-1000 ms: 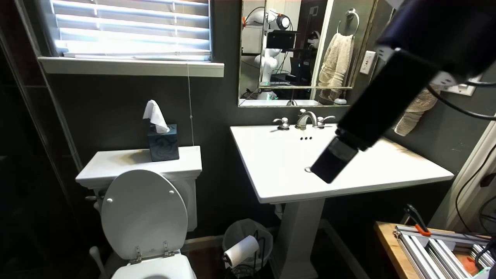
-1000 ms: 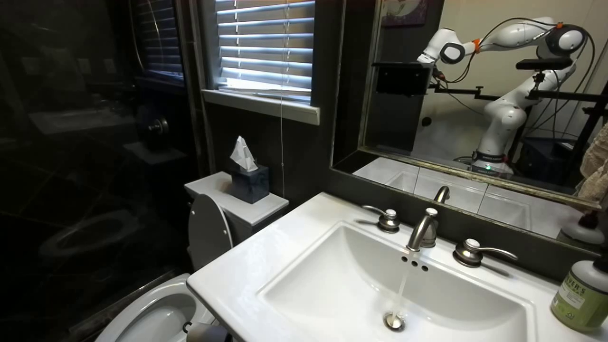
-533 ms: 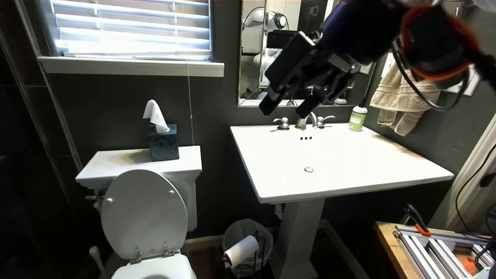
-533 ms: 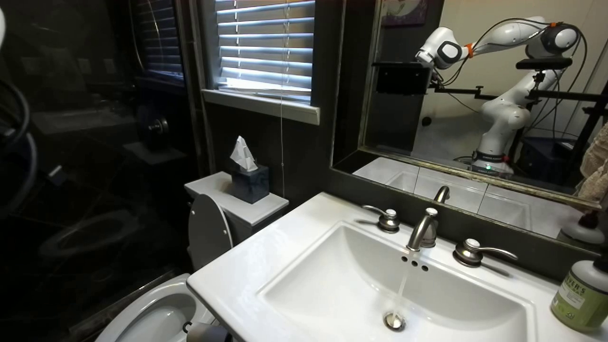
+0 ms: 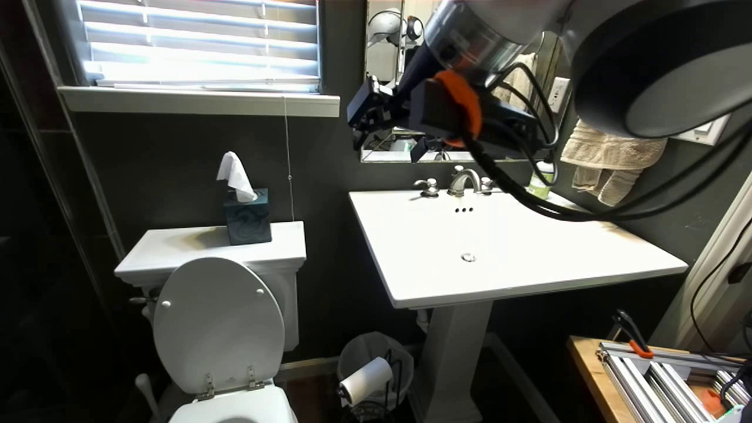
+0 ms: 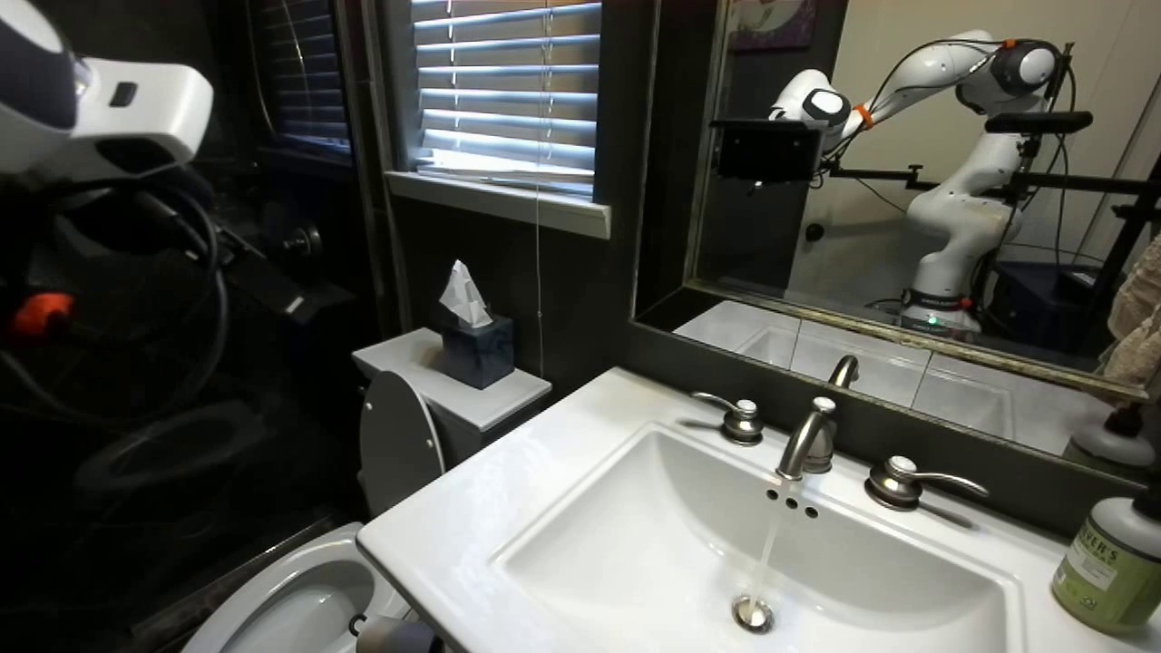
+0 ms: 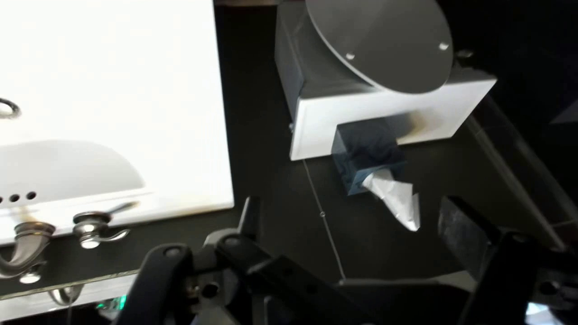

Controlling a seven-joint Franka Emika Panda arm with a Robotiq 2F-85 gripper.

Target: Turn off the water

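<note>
A brushed-metal faucet spout [image 6: 803, 444] stands at the back of the white sink [image 6: 544, 458], also in the wrist view [image 7: 29, 248]. A thin water stream [image 6: 768, 544] falls from it to the drain [image 6: 753, 617]. The lever handle nearer the toilet [image 6: 742, 422] points toward the toilet; it also shows in the wrist view [image 7: 90, 228]. The handle nearer the soap [image 6: 898, 481] points toward the soap. My gripper [image 5: 386, 145] is open and empty, high up and out in front of the sink's toilet side, before the mirror. Its fingers [image 7: 352, 216] are wide apart in the wrist view, touching neither handle.
A tissue box [image 5: 248, 217] stands on the toilet tank [image 5: 188, 247], with a blind cord [image 5: 288, 158] beside it. A mirror [image 6: 862, 227] hangs behind the faucet. A soap bottle [image 6: 1107, 562] and towel [image 5: 614, 155] are at the sink's far side.
My gripper has moved level from over the basin toward the window, turning so both fingers show. The arm has entered an exterior view at its left edge. Water and handles look unchanged.
</note>
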